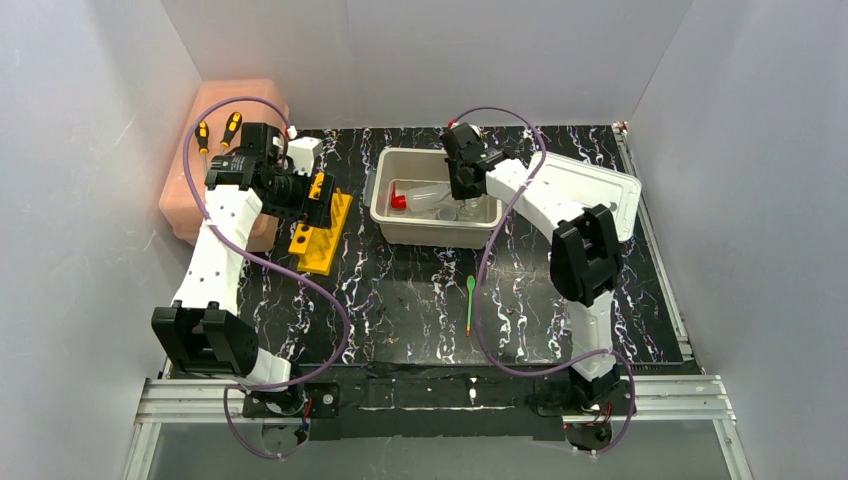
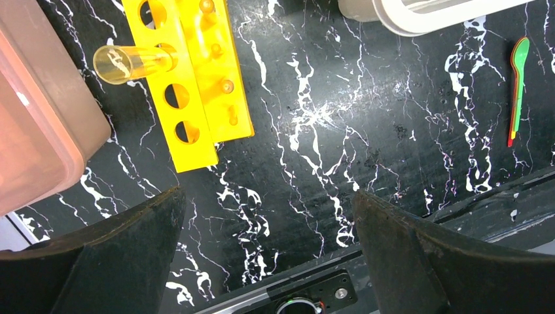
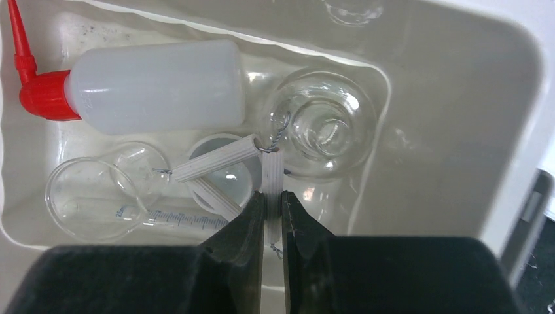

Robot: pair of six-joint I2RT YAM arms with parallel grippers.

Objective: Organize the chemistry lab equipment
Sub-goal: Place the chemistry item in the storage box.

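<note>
White-shelled left arm [image 1: 215,258] and right arm [image 1: 530,193], black joint blocks, a looping purple cable [image 1: 240,101] on each, matte black tool fingers [image 2: 425,261].

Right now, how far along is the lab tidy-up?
Done: squeeze bottle and flask lie in the white bin; one tube sits in the yellow rack. In hand: right gripper pinches the white triangle in the bin. Remaining: green spoon on the table; left gripper open.

No legible text; blue graduation marks on glass tube [image 3: 171,214] too blurred.
</note>
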